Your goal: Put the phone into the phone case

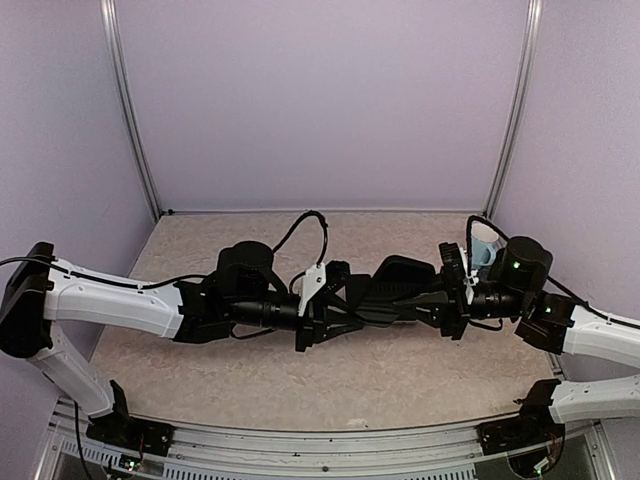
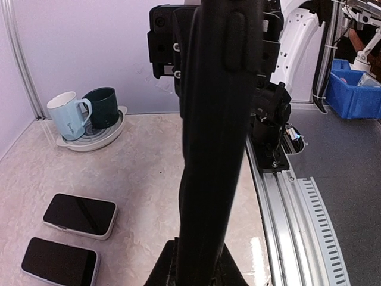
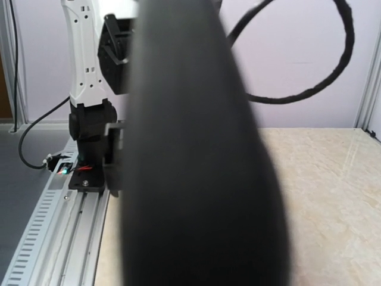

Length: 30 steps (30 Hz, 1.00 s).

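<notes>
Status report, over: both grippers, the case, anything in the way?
Right gripper shut on black case, held above table; left gripper slightly open at the case's edge. Phone inside: cannot tell. Two phones lie flat on table, not in the way.

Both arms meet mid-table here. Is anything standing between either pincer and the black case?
Nothing visible does. The right pincer grips the black case, and the left pincer is slightly open at its edge.

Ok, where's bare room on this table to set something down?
Bare marble along the near rail, and between the mug tray and the two phones. Mid-table is crowded: right gripper holds the black case, left gripper is at its edge.
</notes>
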Each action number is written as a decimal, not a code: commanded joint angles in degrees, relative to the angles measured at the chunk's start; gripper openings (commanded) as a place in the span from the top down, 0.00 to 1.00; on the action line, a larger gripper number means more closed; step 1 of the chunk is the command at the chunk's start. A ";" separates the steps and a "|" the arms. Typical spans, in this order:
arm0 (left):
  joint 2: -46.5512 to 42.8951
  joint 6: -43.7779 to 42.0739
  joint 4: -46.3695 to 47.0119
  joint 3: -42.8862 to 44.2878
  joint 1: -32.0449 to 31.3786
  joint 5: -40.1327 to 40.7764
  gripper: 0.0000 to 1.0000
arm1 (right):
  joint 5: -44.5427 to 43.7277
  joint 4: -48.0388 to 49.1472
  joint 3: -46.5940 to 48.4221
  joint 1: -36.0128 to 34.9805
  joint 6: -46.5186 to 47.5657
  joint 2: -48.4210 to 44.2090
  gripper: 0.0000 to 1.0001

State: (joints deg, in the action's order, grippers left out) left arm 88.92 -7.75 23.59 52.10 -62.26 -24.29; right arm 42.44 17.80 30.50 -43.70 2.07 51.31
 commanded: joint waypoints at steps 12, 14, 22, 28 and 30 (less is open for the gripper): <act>0.84 2.26 5.39 3.97 -0.96 -0.18 0.52 | 3.42 -4.08 5.80 -0.59 2.44 1.52 1.00; 0.27 2.47 5.69 4.16 -1.00 -0.83 0.39 | 3.24 -5.80 6.33 -0.54 3.10 1.97 1.00; -0.52 6.46 10.11 5.78 -1.48 -1.36 0.22 | 4.01 -7.25 6.76 -0.62 3.89 2.92 1.00; 2.92 10.29 9.11 8.71 -1.55 -2.37 0.78 | 3.85 -7.56 6.64 -0.57 4.34 2.19 1.00; 3.39 10.52 9.09 9.02 -1.70 -2.72 0.96 | 3.87 -7.77 6.59 -0.53 4.42 1.81 1.00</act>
State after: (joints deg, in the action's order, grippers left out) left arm 90.39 0.40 31.38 59.16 -63.48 -26.17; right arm 44.77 8.43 35.05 -43.72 5.41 54.54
